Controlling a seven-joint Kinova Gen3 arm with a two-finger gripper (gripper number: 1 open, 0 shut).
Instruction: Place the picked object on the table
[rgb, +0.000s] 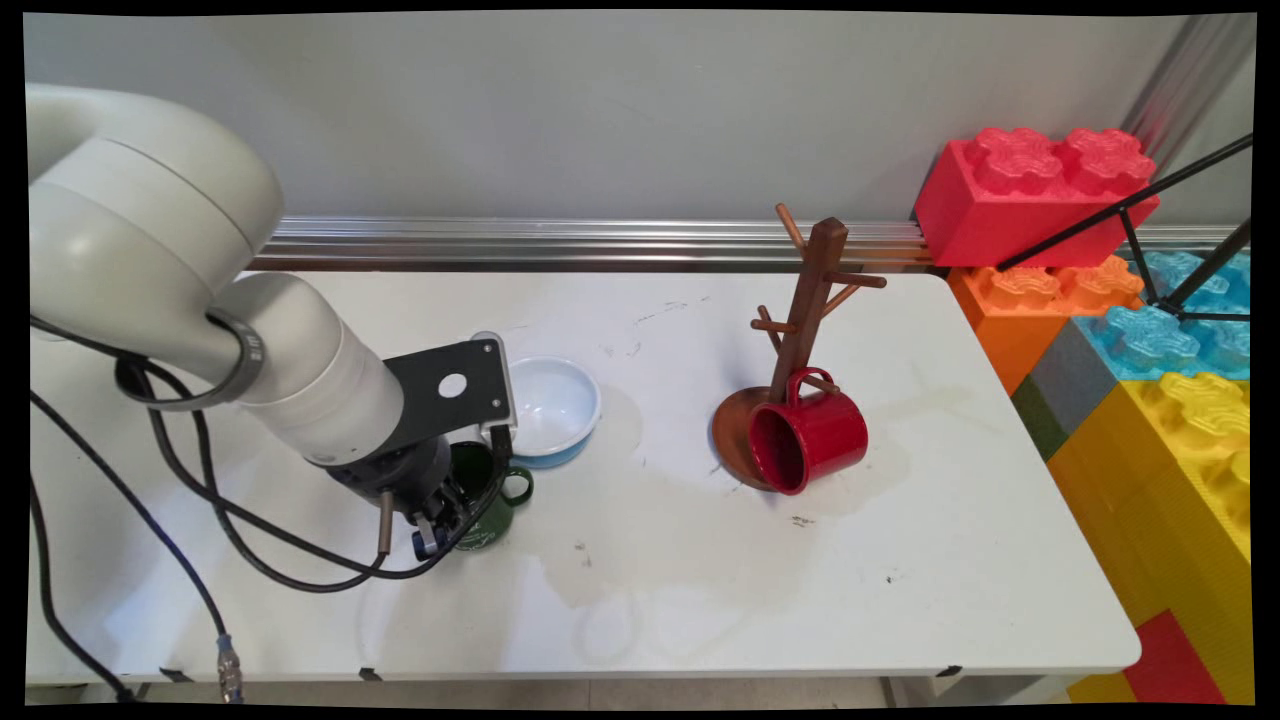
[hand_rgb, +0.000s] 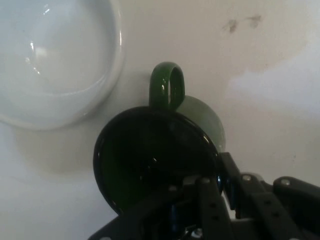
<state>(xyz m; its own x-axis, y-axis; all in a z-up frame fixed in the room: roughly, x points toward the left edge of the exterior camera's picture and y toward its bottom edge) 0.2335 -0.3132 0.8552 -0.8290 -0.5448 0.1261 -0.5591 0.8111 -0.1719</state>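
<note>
Green enamel is what the gripper (rgb: 447, 520) has hold of: a dark green mug (rgb: 487, 508) standing on the white tabletop (rgb: 700, 560), left of the middle and toward its near edge. From the main view the arm covers most of the mug, so only its handle and a strip of its side show. The hand view fills in the rest: it looks straight down into the mug's dark mouth (hand_rgb: 150, 160), with one finger reaching inside and the other (hand_rgb: 227, 180) down the outside, the two pinching the rim between them about a quarter of the way round from the handle (hand_rgb: 167, 87).

Just behind the mug, toward the far edge, sits a white bowl (rgb: 552, 408) with a pale blue outside; the hand view shows its glossy inside (hand_rgb: 50, 60) close to the mug's handle but not touching it. Only the main view takes in the right half of the tabletop, where a wooden mug tree (rgb: 805, 310) leans, and a red mug (rgb: 808, 440) hangs by its handle from a low peg, its mouth turned toward the near left. Big plastic building blocks (rgb: 1130, 330) are stacked past the right edge.
</note>
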